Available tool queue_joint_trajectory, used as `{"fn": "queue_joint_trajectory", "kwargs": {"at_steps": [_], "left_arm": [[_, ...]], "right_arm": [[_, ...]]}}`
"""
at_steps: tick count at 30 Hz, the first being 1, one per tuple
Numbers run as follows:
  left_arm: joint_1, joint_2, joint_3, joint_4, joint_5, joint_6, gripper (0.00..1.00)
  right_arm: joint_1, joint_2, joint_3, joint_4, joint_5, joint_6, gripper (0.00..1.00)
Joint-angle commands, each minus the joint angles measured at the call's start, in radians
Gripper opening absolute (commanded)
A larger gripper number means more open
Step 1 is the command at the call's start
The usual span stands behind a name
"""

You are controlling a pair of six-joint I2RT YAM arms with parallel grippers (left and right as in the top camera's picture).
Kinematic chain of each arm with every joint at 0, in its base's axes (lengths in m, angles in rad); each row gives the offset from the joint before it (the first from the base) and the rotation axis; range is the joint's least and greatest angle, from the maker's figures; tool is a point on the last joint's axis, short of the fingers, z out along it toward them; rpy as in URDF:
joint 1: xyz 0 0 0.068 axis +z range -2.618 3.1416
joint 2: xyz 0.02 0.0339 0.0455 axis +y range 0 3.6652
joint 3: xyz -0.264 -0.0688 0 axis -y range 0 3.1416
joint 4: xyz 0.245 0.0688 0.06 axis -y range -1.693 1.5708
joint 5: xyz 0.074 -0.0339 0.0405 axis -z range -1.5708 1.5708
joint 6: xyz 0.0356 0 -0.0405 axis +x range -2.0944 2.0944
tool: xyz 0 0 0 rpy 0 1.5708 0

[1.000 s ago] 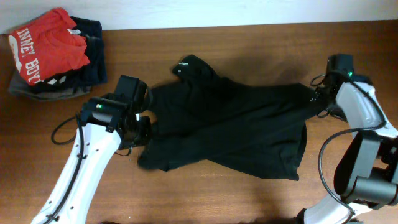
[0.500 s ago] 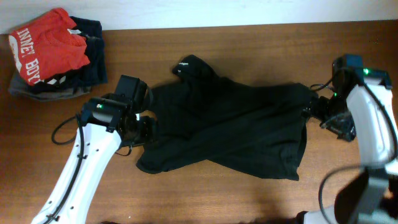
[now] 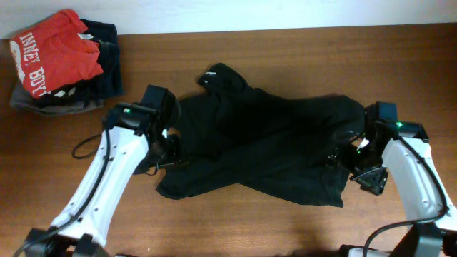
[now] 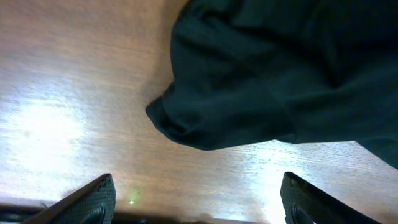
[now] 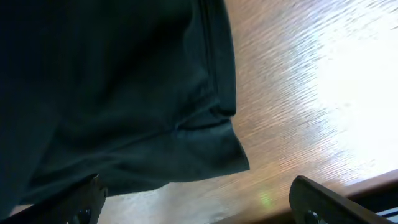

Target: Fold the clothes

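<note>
1. Surface [image 3: 235, 228]: brown wood-grain top carrying everything below.

2. Black garment [image 3: 264, 146]: it lies mid-surface, spread wide from left to right but rumpled, with a bunched lump on its far side. We judge it light, soft and limp. It will sag and drag instead of keeping its shape, and the dark cloth hides its own creases. The edges and corners are the best places to take hold, one at each end, so the cloth can be tensioned flat before any fold is made.

3. Stack of clothes [image 3: 64, 68]: it sits at the far left corner with a red printed top uppermost, well apart from the black garment. Neither arm is touching it.

4. Left pincer [image 4: 199, 205]: its fingers are spread wide with nothing between them but bare wood. It sits at the garment's left edge. A rounded lobe [image 4: 180, 118] of cloth lies just ahead of it, near but not touching.

5. Right pincer [image 5: 199, 199]: its fingers are likewise apart and hold nothing. It sits at the garment's right edge, with cloth filling the left of its view.

6. Hem corner [image 5: 230, 155]: a stitched, pointed corner lying flat on the wood just ahead of the right pincer. We judge it the obvious spot to grip on that side.
</note>
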Motion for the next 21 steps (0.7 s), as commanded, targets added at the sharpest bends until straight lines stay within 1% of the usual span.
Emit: {"fn": "queue_joint_trajectory", "kwargs": {"at_steps": [1,7,8,10,15,17,19,21], "left_arm": [[0.001,0.009,-0.042,0.000,0.031,-0.076,0.85],[0.002,0.009,-0.125,0.046,0.032,-0.085,0.87],[0.002,0.009,-0.138,0.048,0.034,-0.096,0.95],[0.002,0.009,-0.162,0.052,0.040,-0.119,0.96],[0.006,0.009,-0.222,0.102,0.101,-0.122,0.97],[0.006,0.009,-0.245,0.127,0.121,-0.122,0.97],[0.006,0.009,-0.268,0.153,0.134,-0.122,0.97],[0.006,0.009,-0.288,0.171,0.136,-0.135,0.97]], "right_arm": [[0.007,0.012,-0.028,0.014,-0.025,-0.009,0.98],[0.007,0.012,-0.096,0.112,-0.111,-0.038,1.00],[0.007,0.012,-0.109,0.131,-0.119,-0.038,0.98],[0.007,0.012,-0.133,0.157,-0.122,-0.037,0.95],[0.007,0.013,-0.177,0.219,-0.122,-0.039,0.93],[0.007,0.013,-0.190,0.250,-0.122,-0.038,0.88],[0.007,0.013,-0.204,0.281,-0.122,-0.038,0.79],[0.007,0.014,-0.214,0.294,-0.122,-0.038,0.76]]}}
